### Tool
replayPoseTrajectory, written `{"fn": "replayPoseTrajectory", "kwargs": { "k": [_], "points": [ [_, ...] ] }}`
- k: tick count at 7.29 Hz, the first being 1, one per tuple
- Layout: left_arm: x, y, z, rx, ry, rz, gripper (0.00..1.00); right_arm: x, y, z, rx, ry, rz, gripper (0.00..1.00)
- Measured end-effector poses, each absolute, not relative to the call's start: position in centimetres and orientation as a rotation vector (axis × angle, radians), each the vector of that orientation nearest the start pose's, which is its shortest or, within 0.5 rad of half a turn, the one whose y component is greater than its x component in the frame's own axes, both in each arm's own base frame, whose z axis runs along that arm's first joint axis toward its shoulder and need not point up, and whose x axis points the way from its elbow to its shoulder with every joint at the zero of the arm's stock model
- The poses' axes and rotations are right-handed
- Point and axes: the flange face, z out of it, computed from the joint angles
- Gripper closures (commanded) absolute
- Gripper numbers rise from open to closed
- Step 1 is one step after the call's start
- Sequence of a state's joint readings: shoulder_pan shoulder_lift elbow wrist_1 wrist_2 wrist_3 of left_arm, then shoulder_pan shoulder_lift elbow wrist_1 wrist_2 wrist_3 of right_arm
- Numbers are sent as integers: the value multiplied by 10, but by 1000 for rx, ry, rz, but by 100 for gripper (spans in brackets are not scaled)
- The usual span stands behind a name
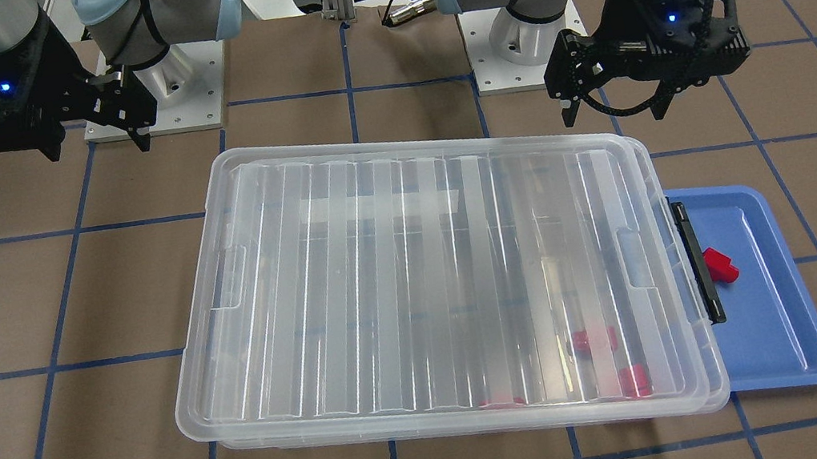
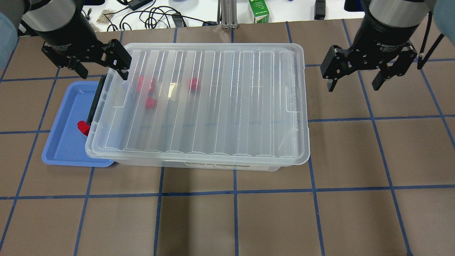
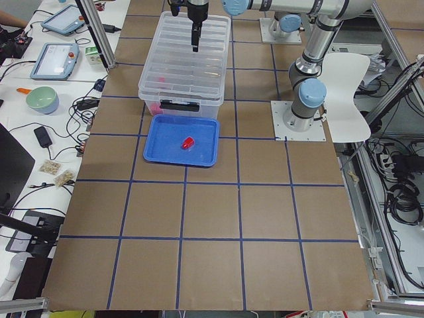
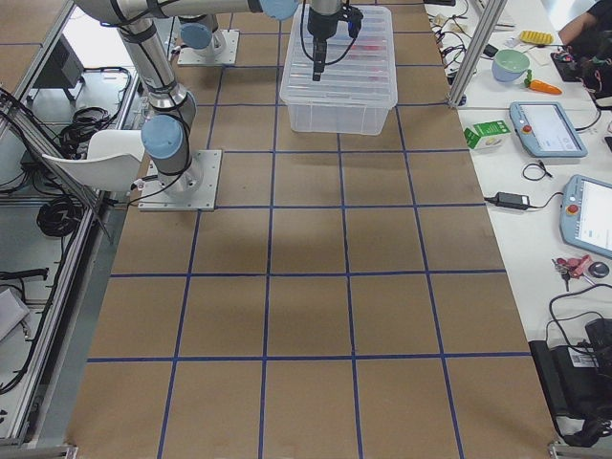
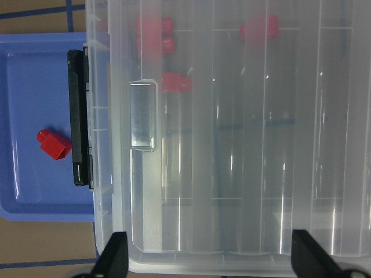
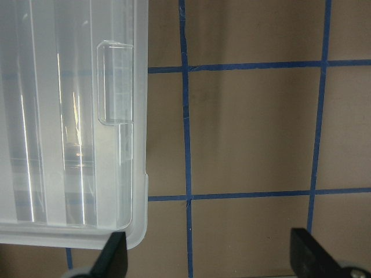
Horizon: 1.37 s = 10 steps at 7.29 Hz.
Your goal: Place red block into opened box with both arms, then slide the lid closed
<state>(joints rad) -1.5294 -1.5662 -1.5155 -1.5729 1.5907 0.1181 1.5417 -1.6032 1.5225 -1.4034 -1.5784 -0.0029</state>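
Note:
One red block (image 1: 720, 265) (image 2: 84, 127) (image 5: 54, 144) lies on the blue tray (image 1: 776, 304) (image 2: 65, 142), close to the box's black latch (image 1: 696, 259). The clear box (image 2: 199, 166) has the ribbed lid (image 1: 416, 277) (image 2: 206, 99) lying over nearly all of it, set slightly off toward the end away from the latch. Through the lid I see three more red blocks (image 2: 145, 84) (image 1: 593, 339) near the latch end. My left gripper (image 2: 103, 73) (image 1: 612, 110) (image 5: 211, 258) hovers open above the latch end. My right gripper (image 2: 353, 88) (image 1: 98, 149) (image 6: 211, 258) hangs open beside the other end, holding nothing.
The brown table with blue tape lines (image 2: 249, 213) spreads around the box. Both arm bases (image 1: 151, 81) stand behind the box in the front-facing view. Cables and a green carton (image 2: 258, 10) lie past the far edge.

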Motion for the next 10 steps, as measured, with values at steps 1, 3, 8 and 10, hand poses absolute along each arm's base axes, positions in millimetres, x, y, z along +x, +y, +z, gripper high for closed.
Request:
{"fn": "replayPoseTrajectory", "kwargs": {
  "k": [1, 3, 8, 10],
  "points": [
    [-111, -500, 517, 118, 3114, -88, 0, 119, -471, 510, 40, 3144, 141, 0],
    [-111, -500, 517, 119, 3114, -88, 0, 119, -470, 508, 39, 3143, 150, 0],
    [-111, -500, 517, 119, 3114, -88, 0, 124, -524, 452, 41, 3139, 126, 0],
    [-110, -500, 517, 116, 3114, -88, 0, 131, -550, 417, 21, 3098, 145, 0]
  ]
}}
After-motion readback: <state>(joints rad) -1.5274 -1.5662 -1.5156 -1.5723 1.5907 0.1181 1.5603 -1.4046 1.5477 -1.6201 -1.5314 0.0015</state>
